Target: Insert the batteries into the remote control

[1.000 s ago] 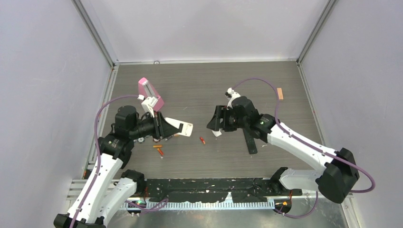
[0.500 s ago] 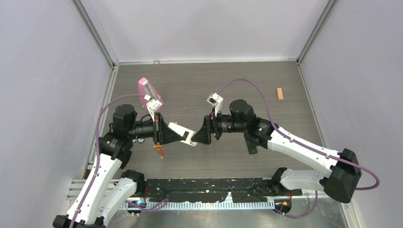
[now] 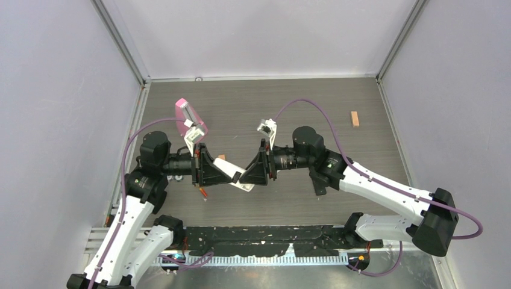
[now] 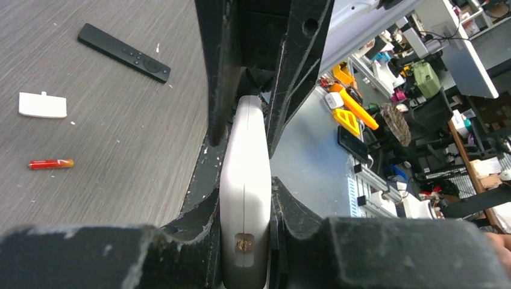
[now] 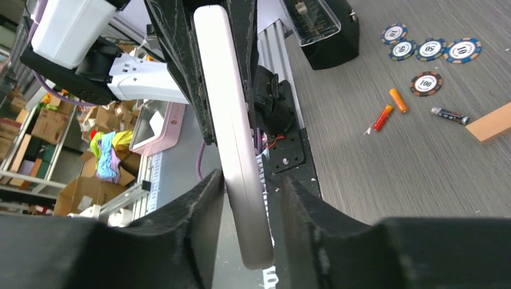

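My left gripper [image 3: 231, 176] is shut on one end of the white remote [image 3: 246, 186] and holds it level above the table. In the left wrist view the remote [image 4: 243, 180] is clamped edge-on between my left gripper's jaws [image 4: 244, 176]. My right gripper [image 3: 247, 173] faces it with its fingers around the remote's other end [image 5: 232, 138]. In the right wrist view one finger touches the remote and a gap shows on the other side of the right gripper [image 5: 253, 180]. Orange-red batteries lie on the table [image 5: 382, 117] [image 5: 396, 100], and one lies elsewhere [image 4: 51, 163].
A black remote [image 4: 123, 53] and a white battery cover [image 4: 42, 104] lie on the table. Several poker chips [image 5: 426, 83], a dark cell [image 5: 449, 115] and a wooden block [image 5: 491, 123] lie near the batteries. A pink device [image 3: 190, 117] and a second block [image 3: 355, 118] lie further back.
My right gripper swung left from the table centre and came around the free end of the white remote. My left gripper turned the remote towards it and raised it slightly.
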Tool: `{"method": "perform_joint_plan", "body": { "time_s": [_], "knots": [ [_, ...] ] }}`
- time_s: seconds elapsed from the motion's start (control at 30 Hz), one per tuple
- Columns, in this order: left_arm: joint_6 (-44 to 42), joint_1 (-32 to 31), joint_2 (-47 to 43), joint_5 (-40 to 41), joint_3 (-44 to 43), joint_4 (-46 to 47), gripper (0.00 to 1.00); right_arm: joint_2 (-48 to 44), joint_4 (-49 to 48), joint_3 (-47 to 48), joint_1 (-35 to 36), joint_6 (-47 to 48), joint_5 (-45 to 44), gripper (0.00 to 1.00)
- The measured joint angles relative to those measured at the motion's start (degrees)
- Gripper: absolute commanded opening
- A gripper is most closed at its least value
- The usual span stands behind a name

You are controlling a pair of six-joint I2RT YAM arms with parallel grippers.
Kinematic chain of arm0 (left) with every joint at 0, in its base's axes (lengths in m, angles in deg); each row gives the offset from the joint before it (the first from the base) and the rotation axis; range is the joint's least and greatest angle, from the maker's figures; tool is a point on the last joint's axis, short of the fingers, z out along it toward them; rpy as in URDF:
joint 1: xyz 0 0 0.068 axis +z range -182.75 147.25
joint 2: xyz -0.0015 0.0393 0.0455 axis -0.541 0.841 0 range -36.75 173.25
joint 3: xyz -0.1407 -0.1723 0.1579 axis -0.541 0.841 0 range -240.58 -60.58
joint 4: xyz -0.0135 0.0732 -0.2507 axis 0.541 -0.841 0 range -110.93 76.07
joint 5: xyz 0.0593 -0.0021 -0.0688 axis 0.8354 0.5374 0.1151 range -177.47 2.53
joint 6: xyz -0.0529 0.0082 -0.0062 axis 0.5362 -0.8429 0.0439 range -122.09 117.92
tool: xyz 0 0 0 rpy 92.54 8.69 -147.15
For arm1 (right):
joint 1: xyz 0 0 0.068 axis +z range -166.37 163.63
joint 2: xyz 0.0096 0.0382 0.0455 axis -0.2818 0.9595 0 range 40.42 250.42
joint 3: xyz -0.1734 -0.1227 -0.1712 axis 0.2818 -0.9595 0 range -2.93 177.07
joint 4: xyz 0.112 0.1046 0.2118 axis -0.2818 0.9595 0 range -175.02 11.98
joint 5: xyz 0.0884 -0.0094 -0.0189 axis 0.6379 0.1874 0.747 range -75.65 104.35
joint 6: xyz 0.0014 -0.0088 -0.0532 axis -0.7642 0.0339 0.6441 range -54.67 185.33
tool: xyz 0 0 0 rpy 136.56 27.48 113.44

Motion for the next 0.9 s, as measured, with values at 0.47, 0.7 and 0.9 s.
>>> {"method": "perform_joint_plan", "body": {
  "time_s": [0.47,0.7,0.9],
  "knots": [
    [15.37,0.11,-0.55,4.0,2.97,15.89,0.57,0.87,-10.88,-3.93,0.68,-9.57,-2.29,0.05],
    [31.3,-0.07,-2.54,19.06,12.11,34.88,0.62,1.75,-26.86,-12.02,1.42,-26.97,-12.57,0.05],
    [36.28,-2.71,-4.55,28.06,13.66,41.92,0.57,3.43,-36.96,-12.98,2.56,-37.42,-18.95,0.05]
  ]
}}
